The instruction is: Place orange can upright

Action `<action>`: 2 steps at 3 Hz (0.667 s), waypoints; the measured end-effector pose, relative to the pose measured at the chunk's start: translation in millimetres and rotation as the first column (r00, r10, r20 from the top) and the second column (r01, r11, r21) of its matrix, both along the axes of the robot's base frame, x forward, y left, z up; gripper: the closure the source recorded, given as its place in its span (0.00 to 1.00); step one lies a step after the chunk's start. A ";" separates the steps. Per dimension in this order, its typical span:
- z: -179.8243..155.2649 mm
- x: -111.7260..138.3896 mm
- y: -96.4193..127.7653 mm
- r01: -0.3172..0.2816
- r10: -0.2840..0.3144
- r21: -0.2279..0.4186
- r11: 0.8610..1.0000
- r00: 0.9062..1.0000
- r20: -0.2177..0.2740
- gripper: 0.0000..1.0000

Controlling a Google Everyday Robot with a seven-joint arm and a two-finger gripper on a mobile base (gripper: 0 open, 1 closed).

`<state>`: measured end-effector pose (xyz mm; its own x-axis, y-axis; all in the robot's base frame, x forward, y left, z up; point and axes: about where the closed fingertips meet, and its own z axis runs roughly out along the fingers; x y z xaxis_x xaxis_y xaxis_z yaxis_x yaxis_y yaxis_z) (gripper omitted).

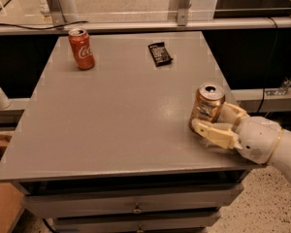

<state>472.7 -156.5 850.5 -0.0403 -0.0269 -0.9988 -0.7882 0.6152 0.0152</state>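
Note:
The orange can (209, 104) stands upright near the right edge of the grey table (121, 110), silver top up, sides dented. My gripper (210, 119) reaches in from the right, with its cream fingers (214, 133) on either side of the can's lower body. The near finger lies against the can's front and the far finger is partly hidden behind it. The gripper is opening around the can, which rests on the table.
A red Coca-Cola can (81, 48) stands upright at the far left of the table. A dark snack packet (160, 53) lies at the far middle. A metal rail (145, 25) runs behind the table, and drawers sit below its front edge.

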 end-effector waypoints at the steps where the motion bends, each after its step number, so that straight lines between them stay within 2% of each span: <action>1: -5.4 -11.3 -11.0 0.018 -0.019 -0.031 0.999 0.999 -0.038 0.00; 2: -4.9 -19.8 -22.0 0.024 -0.027 -0.059 0.998 0.998 -0.059 0.00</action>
<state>452.9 -178.5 845.6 -0.1015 -0.0831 -0.9914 -0.7709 0.6364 0.0256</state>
